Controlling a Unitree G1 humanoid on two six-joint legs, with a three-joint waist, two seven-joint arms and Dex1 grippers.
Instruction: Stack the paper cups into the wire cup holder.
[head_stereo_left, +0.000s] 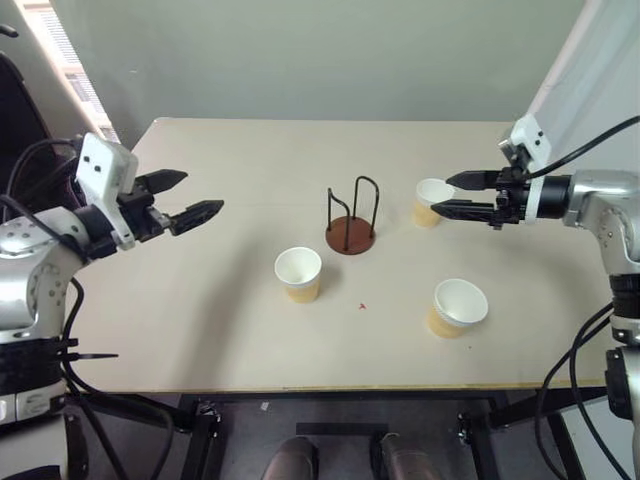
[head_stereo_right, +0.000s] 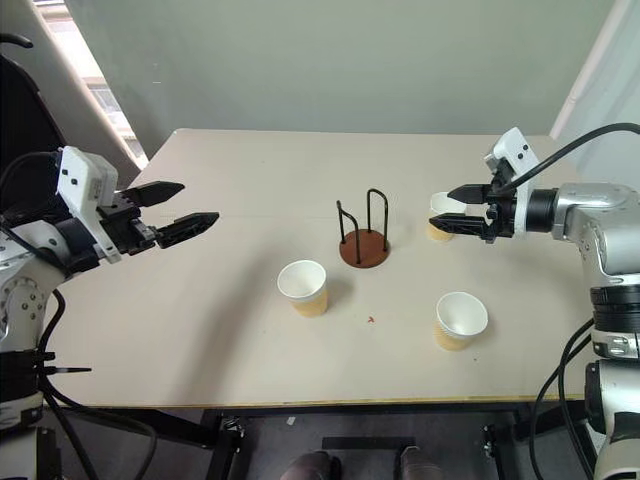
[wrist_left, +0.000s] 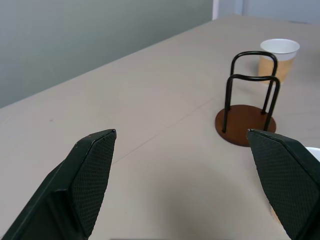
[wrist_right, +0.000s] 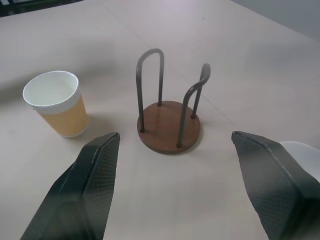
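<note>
At centre left, the left gripper (head_stereo_left: 193, 198) hovers above the beige table (head_stereo_left: 200, 310), jaws spread and empty. Three tan paper cups with white rims (head_stereo_left: 298, 274) (head_stereo_left: 458, 308) (head_stereo_left: 431, 202) stand around the reddish-brown disc holder with black wire loops (head_stereo_left: 351, 222) at centre. The right gripper (head_stereo_left: 452, 195), jaws apart, hovers at the upper-right cup.

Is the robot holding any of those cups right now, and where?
No. Both end effectors, left and right, are open and empty; all three paper cups stand on the table.
</note>
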